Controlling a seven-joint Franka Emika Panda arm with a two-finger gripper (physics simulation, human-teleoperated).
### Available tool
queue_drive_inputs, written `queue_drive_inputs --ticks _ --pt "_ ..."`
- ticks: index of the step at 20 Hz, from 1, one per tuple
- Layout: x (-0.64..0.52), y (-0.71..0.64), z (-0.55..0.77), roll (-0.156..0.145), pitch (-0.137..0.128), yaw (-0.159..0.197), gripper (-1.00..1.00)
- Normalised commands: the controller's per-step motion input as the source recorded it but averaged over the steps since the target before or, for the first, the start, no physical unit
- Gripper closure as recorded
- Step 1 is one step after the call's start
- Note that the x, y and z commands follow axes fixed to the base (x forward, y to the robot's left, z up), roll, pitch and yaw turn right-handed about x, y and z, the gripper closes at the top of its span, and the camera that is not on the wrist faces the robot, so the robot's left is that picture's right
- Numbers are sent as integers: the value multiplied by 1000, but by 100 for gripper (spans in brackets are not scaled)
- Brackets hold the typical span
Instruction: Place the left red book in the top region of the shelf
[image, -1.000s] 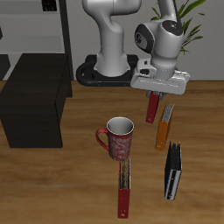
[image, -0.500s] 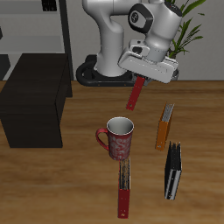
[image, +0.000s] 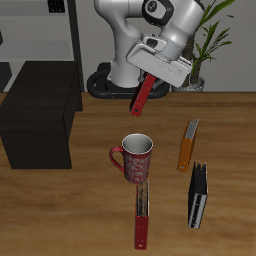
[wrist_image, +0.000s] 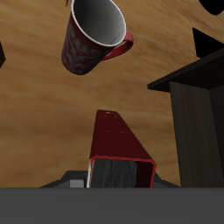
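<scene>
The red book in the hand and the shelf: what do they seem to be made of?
The red book, held by the hand: glossy hard covers, probably coated board, judging by the sheen; grey page edges suggest paper. The shelf: matte black flat panels, perhaps painted wood.

wood table (image: 60, 215), plant (image: 205, 25) behind

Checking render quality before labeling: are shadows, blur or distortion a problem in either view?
Exterior view: sharp, soft even light, the mug casting a faint shadow on the table. Wrist view: the red book looms large and foreshortened; the black shelf is nearly featureless.
</scene>
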Motion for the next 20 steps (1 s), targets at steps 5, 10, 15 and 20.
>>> queue_drive_inputs --ticks 5,10,15,20 --pt "-10 -12 90 -111 -54 66 100" --pt "-31 -18 106 -130 -55 44 100" --pt "-87 -68 140 -104 -48 20 100" --pt "23 -105 129 -111 -38 9 100"
